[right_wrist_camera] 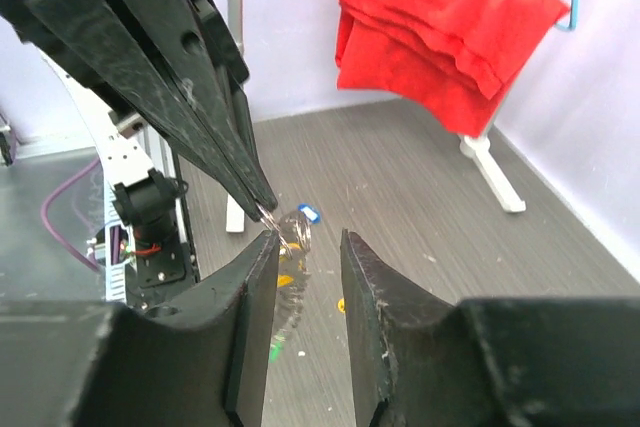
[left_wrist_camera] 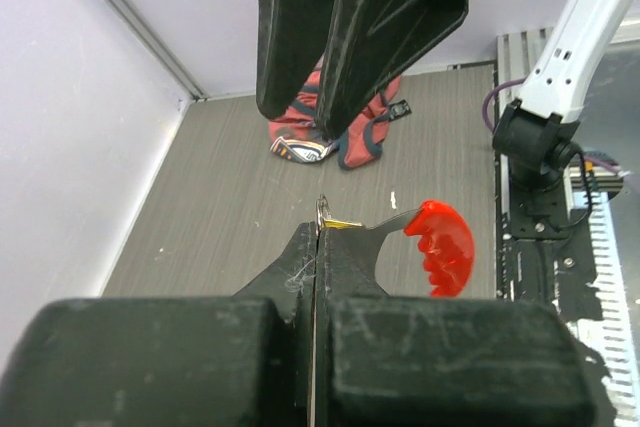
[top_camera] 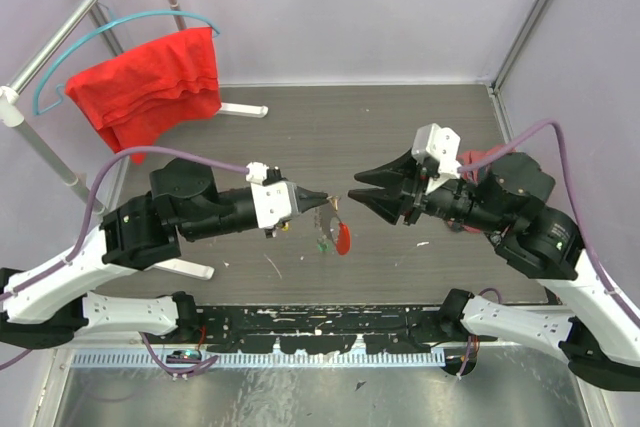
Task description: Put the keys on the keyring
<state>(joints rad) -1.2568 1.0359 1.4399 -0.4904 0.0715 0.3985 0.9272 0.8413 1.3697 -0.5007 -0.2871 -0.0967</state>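
Our left hand (left_wrist_camera: pixel 318 242) is pinched shut on the keyring (left_wrist_camera: pixel 438 247), red bar hanging out toward our right hand (top_camera: pixel 352 187), which faces it tip to tip, just apart, fingers narrowly parted and empty; keys (right_wrist_camera: pixel 292 235) dangle under the left tip.

A dark grey wood-grain table (top_camera: pixel 400 127) sits inside pale lilac walls (top_camera: pixel 350 7). At the far left, a white metal rack (top_camera: pixel 60 35) carries a teal hanger (top_camera: pixel 185 14) draped with a red cloth (top_camera: pixel 150 82).
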